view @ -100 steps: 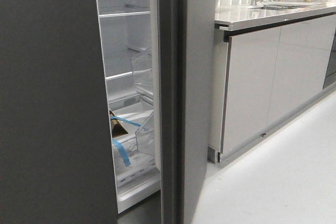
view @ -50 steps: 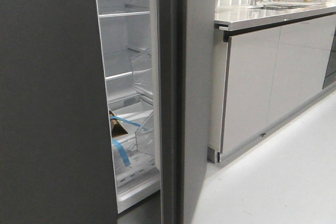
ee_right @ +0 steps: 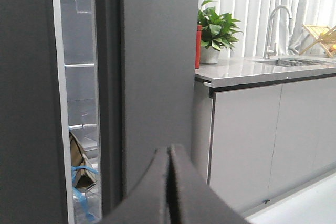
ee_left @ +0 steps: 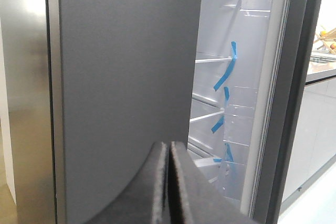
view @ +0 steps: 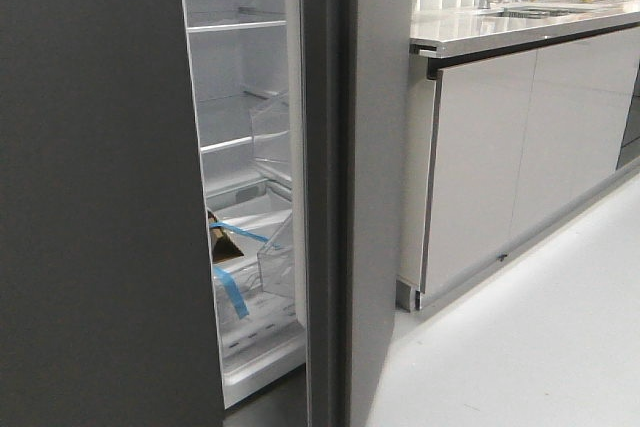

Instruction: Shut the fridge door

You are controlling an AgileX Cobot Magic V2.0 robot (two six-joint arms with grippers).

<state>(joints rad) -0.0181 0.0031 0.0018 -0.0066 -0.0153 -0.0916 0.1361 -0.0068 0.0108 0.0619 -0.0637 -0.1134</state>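
The tall matte dark-grey fridge door [view: 100,187] is standing ajar; white shelves [view: 238,87] are showing. The left gripper [ee_left: 169,182] and right gripper [ee_right: 169,187] are both sitting pressed together, apparently clear of it.

- No text, label, brand, number or sign can be read in any of the three views.
- The fridge door [view: 100,187], filling the left of the front view, is a plain matte dark-grey panel with no lettering or badge.
- The blue tape strips [ee_left: 224,74] on the shelves inside, right of centre in the left wrist view, carry no print.
- The cabinet fronts [view: 520,147] at the right of the front view are bare.
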